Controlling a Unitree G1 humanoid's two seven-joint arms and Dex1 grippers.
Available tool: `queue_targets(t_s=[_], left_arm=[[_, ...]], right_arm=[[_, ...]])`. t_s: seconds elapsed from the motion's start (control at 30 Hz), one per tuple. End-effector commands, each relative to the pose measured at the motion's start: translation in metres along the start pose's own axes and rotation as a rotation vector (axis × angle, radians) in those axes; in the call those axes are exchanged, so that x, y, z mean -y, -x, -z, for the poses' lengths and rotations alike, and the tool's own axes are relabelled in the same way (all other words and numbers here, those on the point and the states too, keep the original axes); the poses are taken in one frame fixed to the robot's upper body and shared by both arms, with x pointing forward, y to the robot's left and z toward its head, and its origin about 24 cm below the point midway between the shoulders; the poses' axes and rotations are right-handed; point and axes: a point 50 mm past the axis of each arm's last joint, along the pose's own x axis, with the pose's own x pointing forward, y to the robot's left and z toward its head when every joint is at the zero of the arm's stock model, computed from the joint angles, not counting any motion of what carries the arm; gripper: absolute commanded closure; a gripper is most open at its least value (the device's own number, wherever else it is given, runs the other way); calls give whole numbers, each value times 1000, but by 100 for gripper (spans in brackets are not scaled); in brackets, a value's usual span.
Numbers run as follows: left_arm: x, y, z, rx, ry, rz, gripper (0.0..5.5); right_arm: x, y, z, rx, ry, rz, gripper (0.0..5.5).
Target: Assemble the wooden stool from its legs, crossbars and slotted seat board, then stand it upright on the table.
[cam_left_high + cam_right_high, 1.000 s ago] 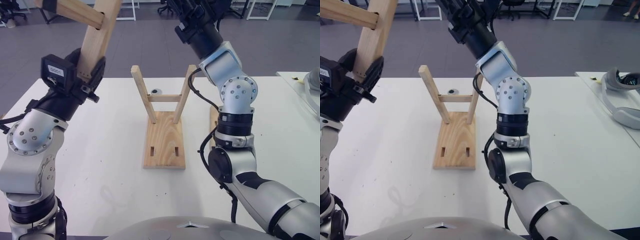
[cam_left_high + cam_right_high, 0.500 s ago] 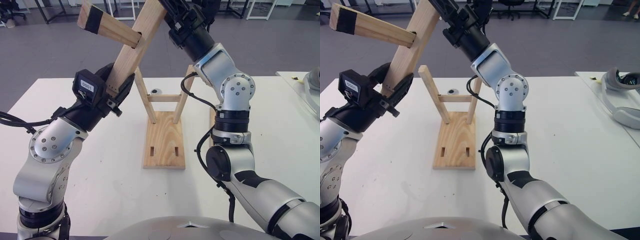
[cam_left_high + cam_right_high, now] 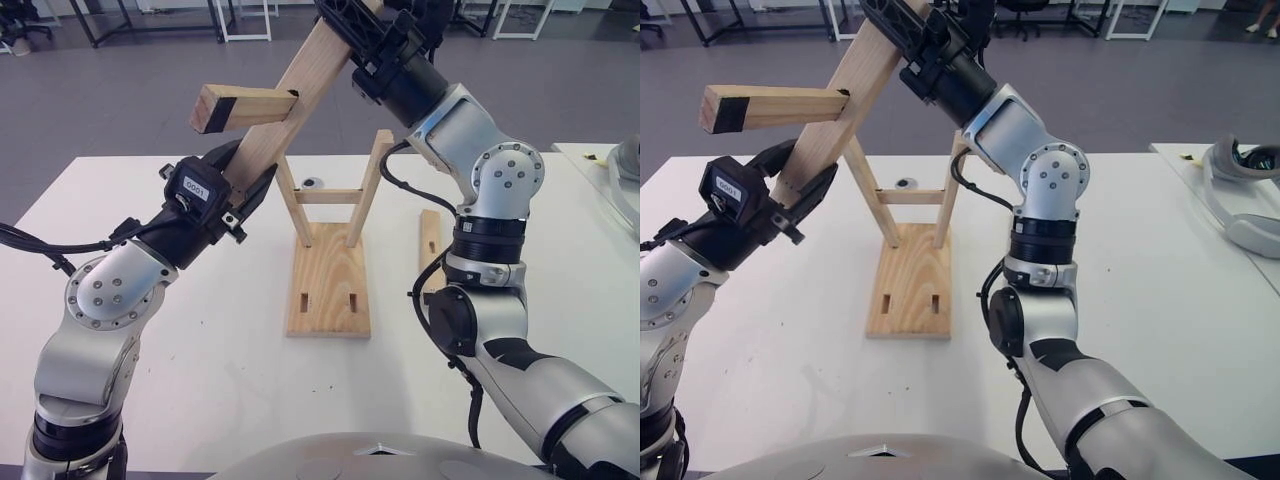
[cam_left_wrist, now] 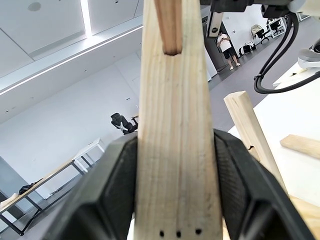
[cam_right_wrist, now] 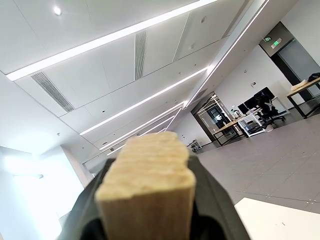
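- Above the desk (image 3: 200, 330), both arms hold one loose leg (image 3: 290, 100) slanted in the air, over the far left side of the seat board (image 3: 328, 285).
- The left gripper (image 3: 243, 183) pinches that leg near its lower end. In the left wrist view the wood sits tight between the two black fingers (image 4: 112, 185).
- The right gripper (image 3: 368, 42) is clamped on the upper end of the same leg, and the right wrist view shows the end grain squeezed between its fingers (image 5: 212, 200).
- A side crossbar (image 3: 245, 106) is already seated in a mortise of the held leg and sticks out to the robot's left, its free end banded in black.
- The seat board lies flat on the desk, underside up. One leg pair (image 3: 368, 190), joined by its rung (image 3: 328, 196), stands in the far slots, so I judge that half done.
- The two near slots (image 3: 304, 300) are empty.
- A spare wooden bar (image 3: 430, 236) lies on the desk just right of the board, not yet used.
- Left to do, by my reading: finish the second leg set, seat it in the near slots, then turn the stool over onto its feet. That puts the task around the midpoint.
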Motion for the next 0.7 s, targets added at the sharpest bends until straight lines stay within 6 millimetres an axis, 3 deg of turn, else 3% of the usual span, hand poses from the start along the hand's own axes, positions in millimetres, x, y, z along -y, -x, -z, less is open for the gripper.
queue_targets(t_s=[0.03,0.1,0.13,0.37,0.5,0.57,0.7], left_arm=[[-4,-3,1,-10,-23,-28,347],[-3,-4,4,-34,-15,-18,347],[-2,-4,6,-48,-10,-6,311],[0,27,31,-181,50,-28,184],[5,52,66,-276,192,-116,114],[11,64,86,-330,302,-155,86],[23,79,123,-453,360,-187,84]], right_arm=[[-1,5,5,-24,3,14,445],[0,11,5,-3,5,42,446],[1,20,6,-3,37,82,446],[12,120,12,-28,193,513,447],[16,161,21,-15,182,740,447],[17,173,29,-11,164,818,447],[19,186,37,-53,149,902,447]])
